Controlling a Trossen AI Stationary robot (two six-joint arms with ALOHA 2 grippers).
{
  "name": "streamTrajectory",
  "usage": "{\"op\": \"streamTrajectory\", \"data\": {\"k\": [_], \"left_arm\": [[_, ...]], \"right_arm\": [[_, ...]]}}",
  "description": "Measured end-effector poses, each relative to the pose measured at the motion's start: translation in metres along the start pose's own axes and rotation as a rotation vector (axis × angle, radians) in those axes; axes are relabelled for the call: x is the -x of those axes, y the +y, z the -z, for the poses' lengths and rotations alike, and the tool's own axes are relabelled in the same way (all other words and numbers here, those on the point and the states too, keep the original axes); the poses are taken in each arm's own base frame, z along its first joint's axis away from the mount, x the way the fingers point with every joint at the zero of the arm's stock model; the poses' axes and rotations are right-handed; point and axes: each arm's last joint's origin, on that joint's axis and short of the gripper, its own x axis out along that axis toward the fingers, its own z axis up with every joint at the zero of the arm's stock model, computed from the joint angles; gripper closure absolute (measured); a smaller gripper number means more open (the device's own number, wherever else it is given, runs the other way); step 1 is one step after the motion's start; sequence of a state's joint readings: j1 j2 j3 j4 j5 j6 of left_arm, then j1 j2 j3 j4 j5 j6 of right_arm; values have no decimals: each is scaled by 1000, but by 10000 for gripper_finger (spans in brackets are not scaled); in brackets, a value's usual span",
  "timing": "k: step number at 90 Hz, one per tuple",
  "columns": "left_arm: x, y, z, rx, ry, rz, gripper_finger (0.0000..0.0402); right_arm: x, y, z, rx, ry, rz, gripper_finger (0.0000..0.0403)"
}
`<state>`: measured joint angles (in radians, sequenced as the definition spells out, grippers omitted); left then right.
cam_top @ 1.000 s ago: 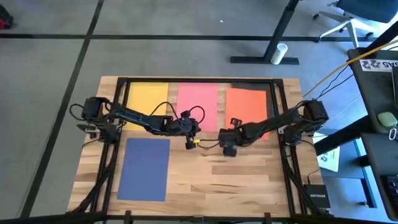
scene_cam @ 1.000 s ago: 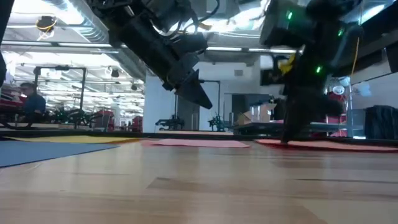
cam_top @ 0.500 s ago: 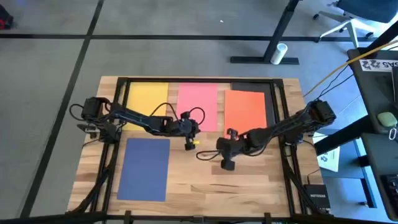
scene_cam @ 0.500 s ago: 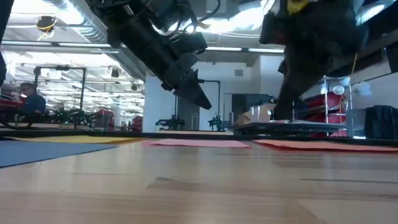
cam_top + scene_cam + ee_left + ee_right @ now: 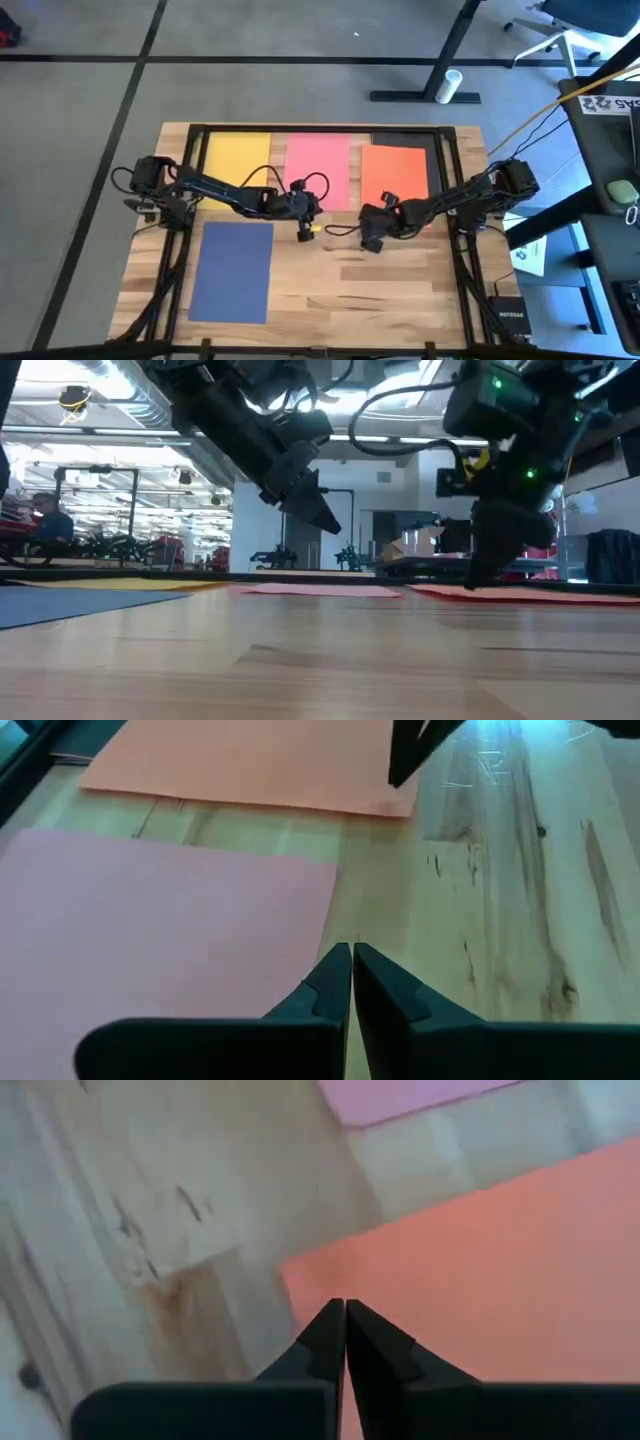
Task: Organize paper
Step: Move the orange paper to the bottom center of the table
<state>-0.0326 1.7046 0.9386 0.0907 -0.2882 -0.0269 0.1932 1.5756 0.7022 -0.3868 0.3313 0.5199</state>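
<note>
Five sheets of paper lie flat on the wooden table: yellow (image 5: pixel 237 157), pink (image 5: pixel 318 170), orange (image 5: pixel 394 172), black (image 5: pixel 402 138) showing from under the orange sheet's far edge, and navy blue (image 5: pixel 233 270) at the near left. My left gripper (image 5: pixel 303 233) is shut and hangs above the table (image 5: pixel 326 522), just off the pink sheet's near right corner (image 5: pixel 325 870). My right gripper (image 5: pixel 372 241) is shut and stands low over the orange sheet's near left corner (image 5: pixel 300 1275). My right gripper points its shut fingertips (image 5: pixel 484 582) down at the orange sheet's near left corner (image 5: pixel 300 1275), slanting in from the table's right. The tips reach about the sheet's level in the low view. I cannot tell whether they touch the sheet, which lies flat.
A black frame (image 5: pixel 320 128) runs along the table's far edge and down both sides. Bare wood (image 5: pixel 380 290) lies open on the near right. A white printed sheet (image 5: pixel 530 255) sits off the table's right edge. A person (image 5: pixel 48 520) shows far off in the room.
My right gripper lifted and swung toward the table's near edge, then came back toward the far edge and down to the orange sheet's near left corner, staying shut. The orange sheet's near edge now lies about where it did a second ago.
</note>
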Motion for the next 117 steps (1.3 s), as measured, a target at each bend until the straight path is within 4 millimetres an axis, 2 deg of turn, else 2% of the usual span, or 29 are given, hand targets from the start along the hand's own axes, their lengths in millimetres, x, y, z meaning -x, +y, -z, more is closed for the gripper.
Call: {"op": "streamTrajectory", "data": {"k": [16, 38, 52, 63, 71, 79, 100, 117], "left_arm": [[14, 7, -12, 19, -56, -5, 402], [34, 20, -26, 44, -135, -22, 402], [43, 27, -15, 72, -191, -34, 402], [50, 33, -3, 112, -226, -40, 402], [52, 34, 6, 123, -225, -43, 402], [55, 35, 11, 140, -222, -41, 402], [54, 34, 20, 146, -214, -40, 402], [53, 34, 21, 144, -209, -40, 402]], "right_arm": [[-6, 2, 6, -52, -34, -93, 403], [-7, 11, -1, -78, -85, -277, 403], [-6, 20, -6, -115, -128, -382, 403], [1, 36, -11, -90, -164, -438, 403], [13, 46, -17, -53, -196, -408, 403], [20, 45, -18, -27, -159, -277, 403], [16, 22, 4, -82, 25, 50, 403], [8, 13, 21, -146, 84, 106, 403]]}}
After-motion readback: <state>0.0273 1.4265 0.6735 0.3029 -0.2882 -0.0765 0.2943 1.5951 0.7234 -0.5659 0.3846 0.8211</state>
